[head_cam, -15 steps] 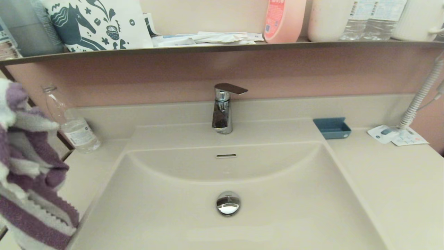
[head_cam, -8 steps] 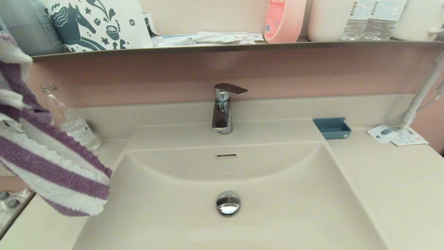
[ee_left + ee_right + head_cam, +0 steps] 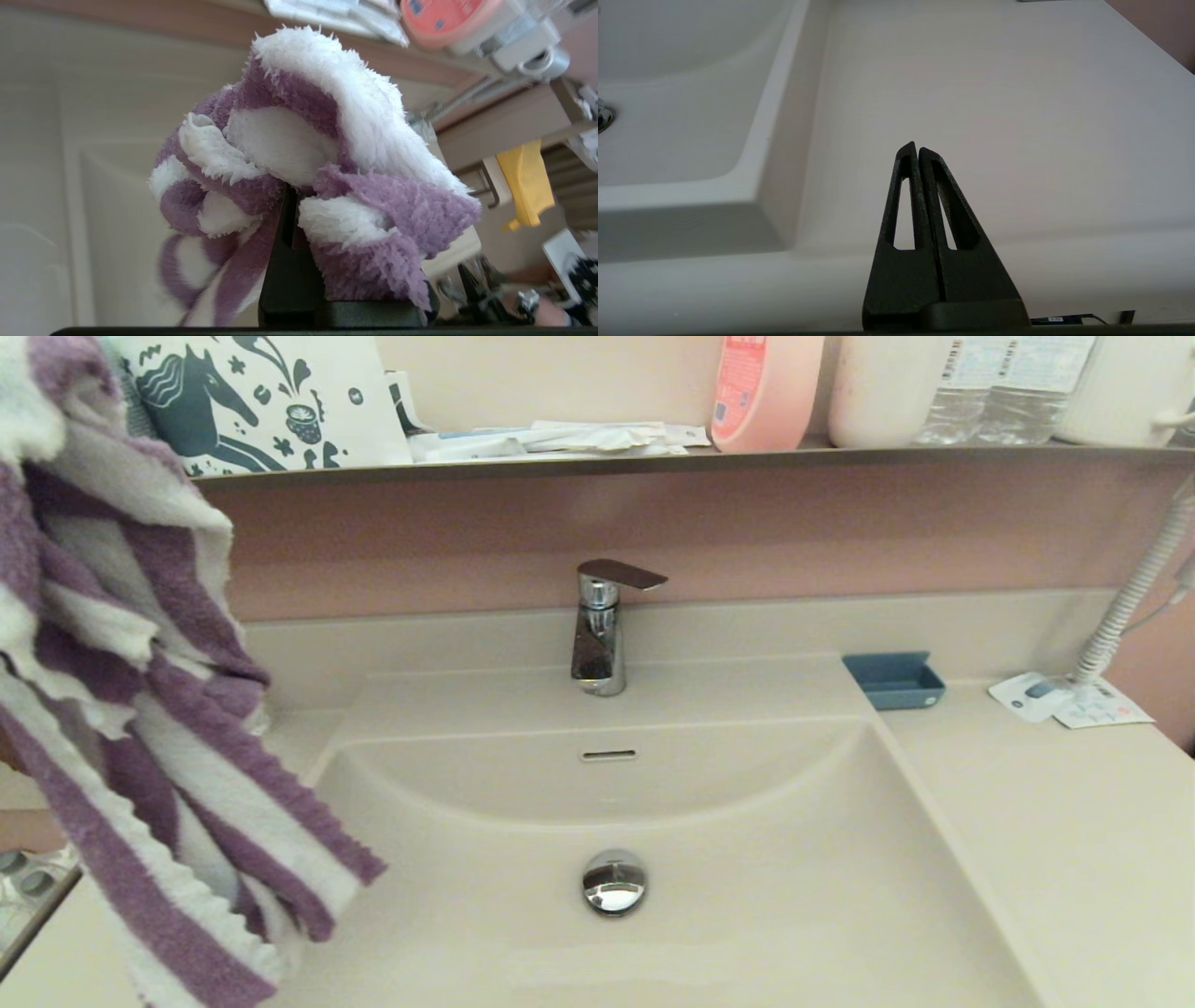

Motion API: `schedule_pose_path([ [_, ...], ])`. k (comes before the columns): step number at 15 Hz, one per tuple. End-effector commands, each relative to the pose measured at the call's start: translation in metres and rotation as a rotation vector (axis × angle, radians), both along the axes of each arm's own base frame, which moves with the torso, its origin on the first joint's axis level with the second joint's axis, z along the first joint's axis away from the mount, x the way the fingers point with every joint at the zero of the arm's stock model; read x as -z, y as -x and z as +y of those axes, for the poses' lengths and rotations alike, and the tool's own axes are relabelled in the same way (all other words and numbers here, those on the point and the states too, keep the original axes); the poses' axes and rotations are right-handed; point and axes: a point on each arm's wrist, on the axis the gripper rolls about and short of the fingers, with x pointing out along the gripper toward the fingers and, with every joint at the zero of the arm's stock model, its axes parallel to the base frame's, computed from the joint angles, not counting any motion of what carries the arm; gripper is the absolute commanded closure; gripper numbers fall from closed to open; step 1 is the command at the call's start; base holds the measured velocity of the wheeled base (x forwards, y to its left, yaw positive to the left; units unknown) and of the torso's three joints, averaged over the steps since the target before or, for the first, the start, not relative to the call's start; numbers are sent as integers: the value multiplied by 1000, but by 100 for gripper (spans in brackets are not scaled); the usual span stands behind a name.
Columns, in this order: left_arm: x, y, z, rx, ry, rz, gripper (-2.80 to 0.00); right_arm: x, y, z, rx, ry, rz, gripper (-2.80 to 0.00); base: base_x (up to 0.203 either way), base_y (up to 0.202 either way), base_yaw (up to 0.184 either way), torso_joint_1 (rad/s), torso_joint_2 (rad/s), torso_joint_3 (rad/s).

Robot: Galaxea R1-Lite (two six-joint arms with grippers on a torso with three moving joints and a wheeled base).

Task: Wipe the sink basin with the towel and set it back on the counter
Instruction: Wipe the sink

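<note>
The purple and white striped towel (image 3: 140,709) hangs in the air at the left of the head view, over the left counter and the basin's left rim. My left gripper (image 3: 292,196) is shut on the towel (image 3: 327,154), which bunches over its black fingers; the gripper itself is hidden behind the cloth in the head view. The cream sink basin (image 3: 747,859) fills the middle, with its slot overflow hole (image 3: 609,755) and chrome drain plug (image 3: 614,882). My right gripper (image 3: 917,149) is shut and empty, low over the right counter (image 3: 994,93) near its front edge, out of the head view.
A chrome faucet (image 3: 602,625) stands behind the basin. A blue soap dish (image 3: 894,679) and paper cards (image 3: 1064,700) lie on the right counter (image 3: 1074,821), beside a coiled white cord (image 3: 1134,588). The shelf (image 3: 653,459) above holds a pink bottle (image 3: 761,387), a printed bag and water bottles.
The towel has risen and swung rightward, toward the basin, unfolding to hang longer; it now covers the clear bottle on the left counter.
</note>
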Motion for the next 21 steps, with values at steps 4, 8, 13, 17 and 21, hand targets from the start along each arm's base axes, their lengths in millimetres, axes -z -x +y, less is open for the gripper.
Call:
schedule_pose_path([
  [4, 50, -43, -4, -8, -9, 151, 0, 0, 0, 0, 0, 1, 0, 0, 0, 0, 0, 0, 0, 0],
  [8, 97, -72, -19, -92, -89, 196, 0, 0, 0, 0, 0, 1, 1, 0, 0, 0, 0, 0, 0, 0],
  [13, 162, -77, -40, -112, -263, 370, 0, 0, 0, 0, 0, 0, 0, 0, 0, 0, 0, 0, 0, 0],
  [17, 199, -101, -71, -208, -488, 468, 0, 0, 0, 0, 0, 1, 0, 0, 0, 0, 0, 0, 0, 0],
  [21, 222, -130, -104, -208, -538, 496, 0, 0, 0, 0, 0, 0, 1, 0, 0, 0, 0, 0, 0, 0],
])
